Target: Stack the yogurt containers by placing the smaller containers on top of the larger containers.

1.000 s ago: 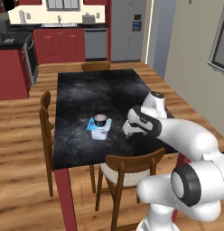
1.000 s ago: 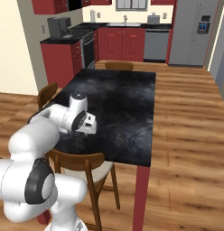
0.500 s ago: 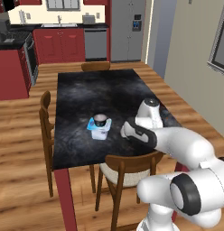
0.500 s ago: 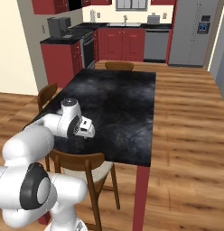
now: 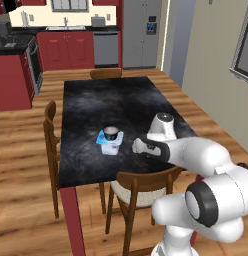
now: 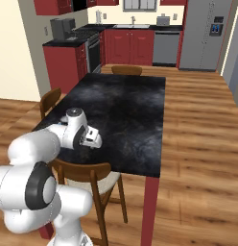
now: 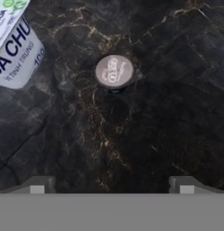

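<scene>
Black marble table [image 5: 91, 107] carries a white yogurt tub [image 5: 110, 143] topped by one small cup [image 5: 111, 132]; a second cup [image 7: 114, 71] sits beside it, unobstructed, below the wide-open gripper [image 7: 111, 185]; wooden chairs [image 5: 138, 185] surround.

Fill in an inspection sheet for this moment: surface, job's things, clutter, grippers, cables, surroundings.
Surface: dark marble dining table.
Job's things: white tub with a small cup stacked on top; second small cup standing on the bare table beside the tub, apart from it.
Clutter: nothing seen.
Grippers: gripper open, nothing held, poised over the loose cup.
Cables: nothing seen.
Surroundings: wooden chairs around the table, red kitchen cabinets, fridge, wood floor.
</scene>
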You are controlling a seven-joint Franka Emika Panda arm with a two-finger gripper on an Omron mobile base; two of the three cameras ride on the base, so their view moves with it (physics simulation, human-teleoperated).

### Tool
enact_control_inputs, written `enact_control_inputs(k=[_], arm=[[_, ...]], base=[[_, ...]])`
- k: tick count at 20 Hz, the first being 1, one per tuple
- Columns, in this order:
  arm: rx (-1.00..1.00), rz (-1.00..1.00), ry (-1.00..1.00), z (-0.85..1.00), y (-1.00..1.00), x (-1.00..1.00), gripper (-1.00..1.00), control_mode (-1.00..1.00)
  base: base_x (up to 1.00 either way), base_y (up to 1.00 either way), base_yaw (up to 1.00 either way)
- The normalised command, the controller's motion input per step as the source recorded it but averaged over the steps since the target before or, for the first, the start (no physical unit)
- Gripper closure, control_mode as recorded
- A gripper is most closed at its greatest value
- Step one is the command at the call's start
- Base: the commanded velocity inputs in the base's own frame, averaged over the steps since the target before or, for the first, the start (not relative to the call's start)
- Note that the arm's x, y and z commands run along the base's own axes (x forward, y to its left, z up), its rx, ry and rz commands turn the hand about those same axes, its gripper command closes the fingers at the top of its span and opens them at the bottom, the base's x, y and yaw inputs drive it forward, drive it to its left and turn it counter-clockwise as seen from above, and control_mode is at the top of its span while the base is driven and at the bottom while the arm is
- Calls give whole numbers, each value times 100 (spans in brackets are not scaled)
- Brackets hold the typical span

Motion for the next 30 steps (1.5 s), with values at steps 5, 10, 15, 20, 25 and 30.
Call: enact_control_inputs(k=[5, 10, 15, 20, 25, 30], arm=[[0, -2, 0, -7, 0, 19, -100, -100], [0, -1, 0, -6, -5, 8, -100, -100], [0, 0, -1, -14, -8, 11, -100, -100], [0, 0, -3, -18, 0, 21, -100, -100], [0, 0, -2, -12, 0, 18, -100, -100], [0, 0, -1, -14, 0, 23, -100, -100]], base=[[0, 0, 0], [0, 0, 0], [0, 0, 0], [0, 0, 0], [0, 0, 0], [0, 0, 0]])
